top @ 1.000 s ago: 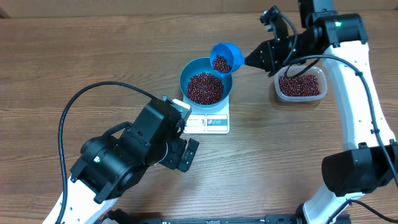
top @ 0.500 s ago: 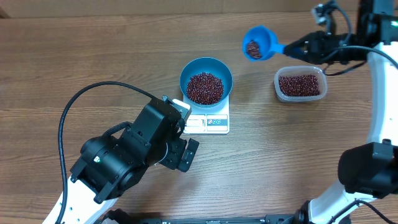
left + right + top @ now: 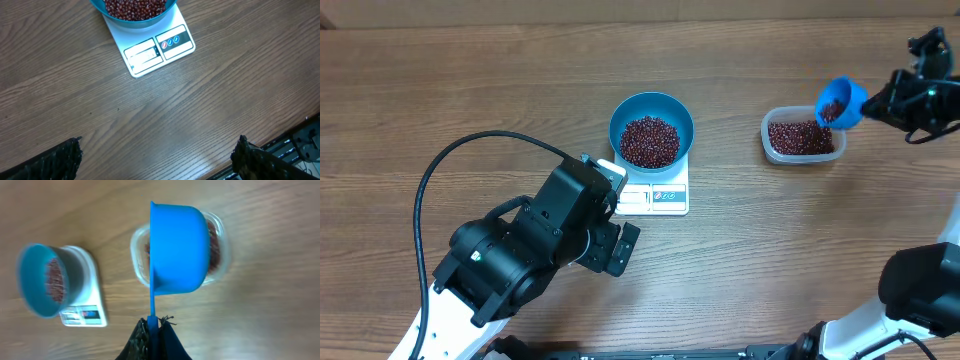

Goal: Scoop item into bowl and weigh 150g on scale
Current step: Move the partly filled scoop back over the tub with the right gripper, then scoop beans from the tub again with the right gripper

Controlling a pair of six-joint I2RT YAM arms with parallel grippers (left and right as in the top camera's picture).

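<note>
- While clamped tight on the thin handle of the blue scoop, hangs over the right end of the clear tub: right gripper, at the far right of the scene.
- Tilts the scoop with its mouth turned left; carries what look like a few beans, though small and hard to make out from overhead.
- Holds a shallow layer of the same beans: the tub, right of the white scale and well apart from it.
- Sits on the far part of the scale and overhangs it left and right: blue bowl, with display and button panel showing along the near edge.
- Fills the bowl's bottom as a maroon heap, below the rim.
- Spread wide and holding nothing, hovers over bare table on the near side of the scale: left gripper, dark fingers at the wrist view's lower corners.
</note>
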